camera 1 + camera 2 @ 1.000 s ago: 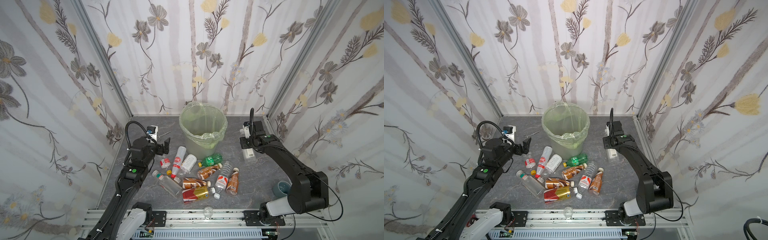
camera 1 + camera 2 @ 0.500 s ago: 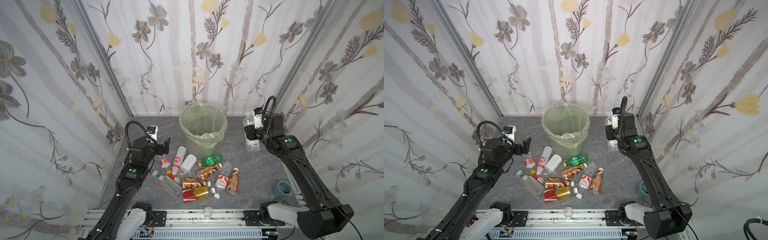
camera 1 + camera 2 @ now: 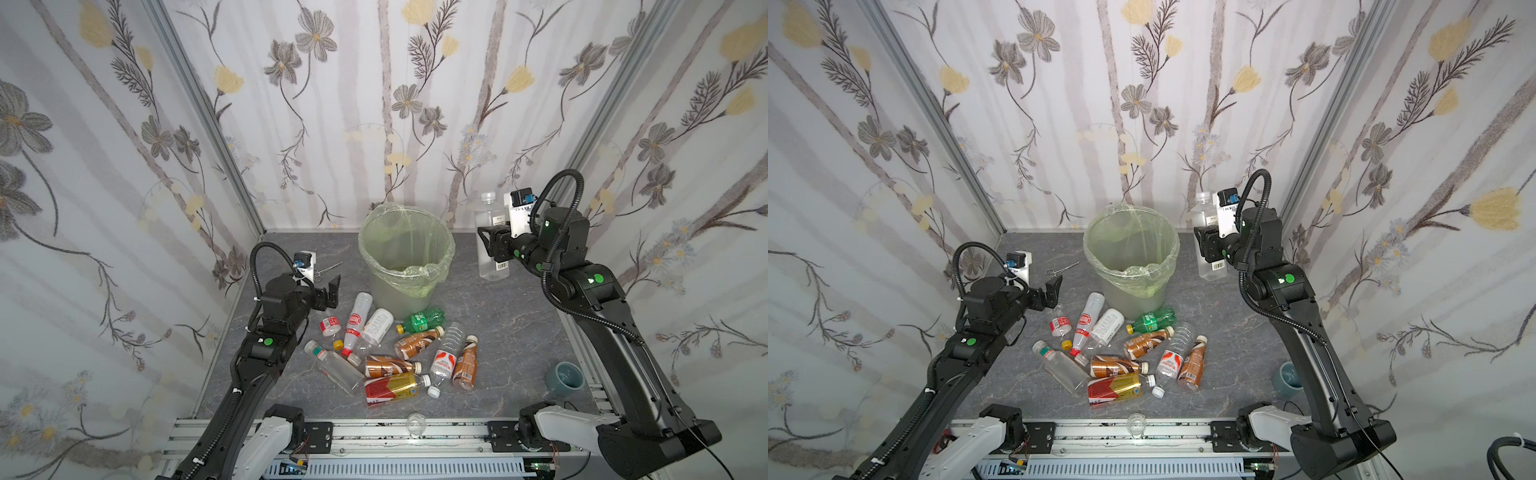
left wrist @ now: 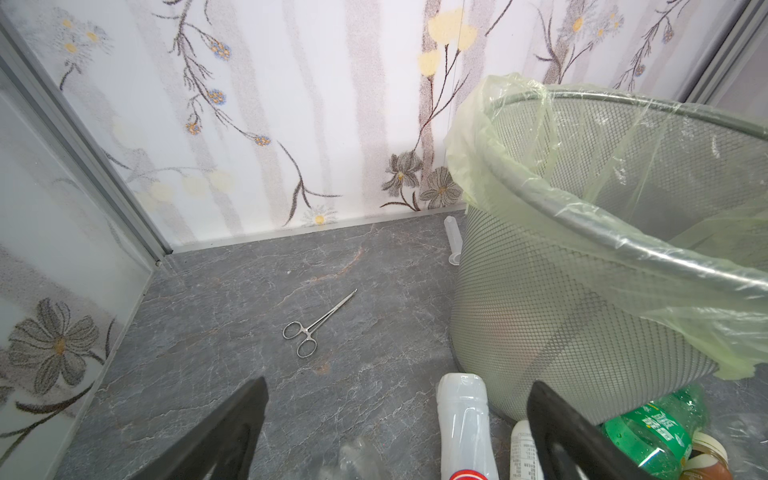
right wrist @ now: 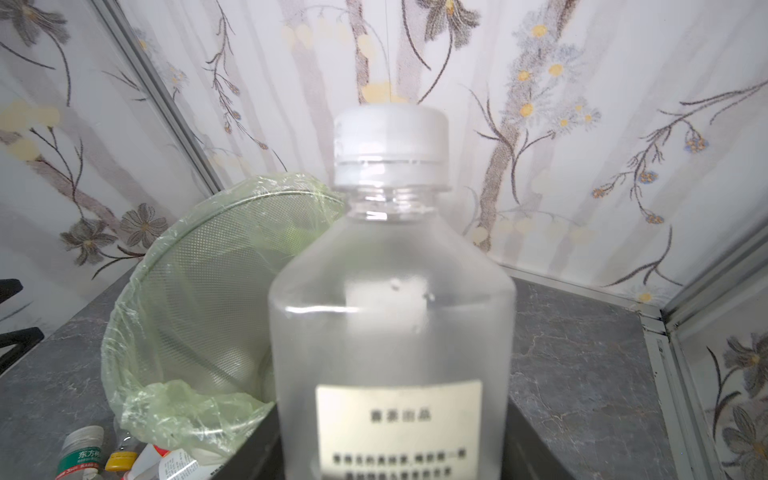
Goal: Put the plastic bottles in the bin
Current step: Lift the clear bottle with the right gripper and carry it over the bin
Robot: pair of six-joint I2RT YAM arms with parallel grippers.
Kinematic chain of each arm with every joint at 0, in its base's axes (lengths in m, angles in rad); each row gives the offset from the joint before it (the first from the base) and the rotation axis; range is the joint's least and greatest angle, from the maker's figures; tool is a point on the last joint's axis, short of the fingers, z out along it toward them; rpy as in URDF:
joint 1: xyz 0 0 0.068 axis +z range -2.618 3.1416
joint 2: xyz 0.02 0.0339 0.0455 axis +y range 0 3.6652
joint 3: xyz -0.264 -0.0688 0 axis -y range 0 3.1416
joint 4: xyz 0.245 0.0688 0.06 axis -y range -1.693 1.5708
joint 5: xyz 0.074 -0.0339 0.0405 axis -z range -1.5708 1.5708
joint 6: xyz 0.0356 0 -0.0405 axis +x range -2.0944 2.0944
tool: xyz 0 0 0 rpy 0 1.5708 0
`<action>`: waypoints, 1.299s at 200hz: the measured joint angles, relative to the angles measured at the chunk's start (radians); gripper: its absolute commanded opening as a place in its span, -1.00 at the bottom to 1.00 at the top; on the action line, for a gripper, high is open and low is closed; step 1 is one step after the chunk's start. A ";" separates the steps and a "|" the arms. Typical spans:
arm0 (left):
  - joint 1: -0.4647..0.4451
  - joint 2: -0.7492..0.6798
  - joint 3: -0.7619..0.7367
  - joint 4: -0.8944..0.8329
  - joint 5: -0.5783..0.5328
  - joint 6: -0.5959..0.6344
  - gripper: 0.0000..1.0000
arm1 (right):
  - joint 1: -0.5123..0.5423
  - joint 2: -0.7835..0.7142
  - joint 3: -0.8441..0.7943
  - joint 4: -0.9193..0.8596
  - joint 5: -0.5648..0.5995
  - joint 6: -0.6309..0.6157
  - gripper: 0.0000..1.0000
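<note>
The right gripper [image 3: 492, 246] is clamped on a frosted clear bottle [image 3: 489, 216] with a white cap. It holds the bottle upright above the far right corner of the table [image 3: 519, 332], just beside the bin [image 3: 405, 291]. The left gripper [image 3: 327, 293] hangs wide open and empty near the left edge, close to the other plastic bottles [image 3: 388, 365], which lie heaped at the table's middle in front of the bin.

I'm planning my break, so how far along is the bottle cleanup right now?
Done: I can't make out any bottle inside the bin. In hand: the right gripper holds a clear bottle upright beside the bin, off the table. To do: about ten bottles lie on the table by the open left gripper.
</note>
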 measured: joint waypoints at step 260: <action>0.002 -0.015 -0.011 0.000 -0.016 0.000 1.00 | 0.235 0.631 0.627 -0.151 -0.059 -0.294 0.17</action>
